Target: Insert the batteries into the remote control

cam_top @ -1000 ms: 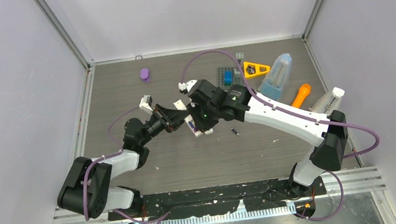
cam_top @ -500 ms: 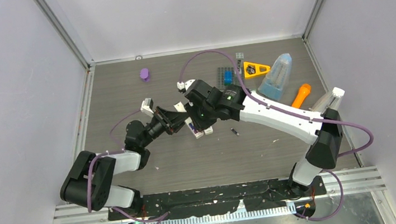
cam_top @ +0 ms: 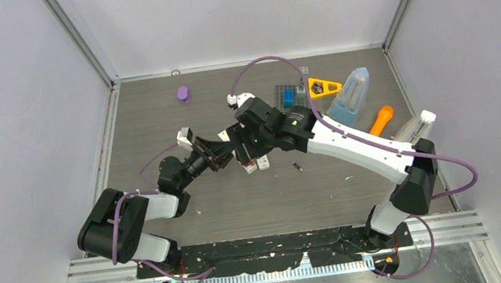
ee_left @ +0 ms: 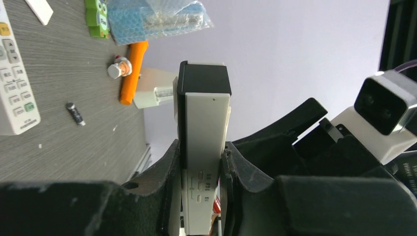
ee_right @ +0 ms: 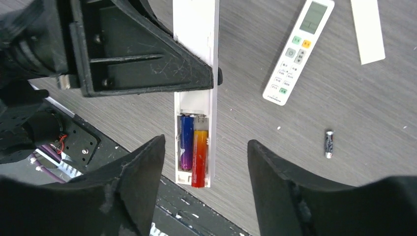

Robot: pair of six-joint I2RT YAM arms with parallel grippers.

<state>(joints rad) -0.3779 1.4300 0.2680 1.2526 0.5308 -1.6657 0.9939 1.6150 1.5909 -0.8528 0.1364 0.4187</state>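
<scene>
My left gripper [ee_left: 201, 147] is shut on the white remote control [ee_left: 204, 128], clamping its sides and holding it above the table. The remote's [ee_right: 195, 29] open battery bay faces the right wrist camera. Two batteries lie in it side by side, one blue [ee_right: 186, 142] and one red-orange [ee_right: 199, 157]. The red-orange one's lower end overlaps the bay's end wall. My right gripper [ee_right: 205, 145] stands open just over the bay, a finger on each side, touching nothing. A blackish battery [ee_right: 329, 144] lies loose on the table [cam_top: 160, 123], to the right of both grippers [cam_top: 238, 150].
A second white remote [ee_right: 298, 51] and a white cover strip [ee_right: 368, 29] lie on the table. At the back right are a yellow triangle [cam_top: 322, 88], a blue-block tray [cam_top: 288, 96], a plastic bag [cam_top: 351, 98] and an orange carrot toy [cam_top: 380, 120]. A purple piece [cam_top: 183, 93] sits back left.
My right gripper has opened over the battery bay, and its wrist has shifted slightly towards the back. The left gripper still holds the remote in nearly the same place.
</scene>
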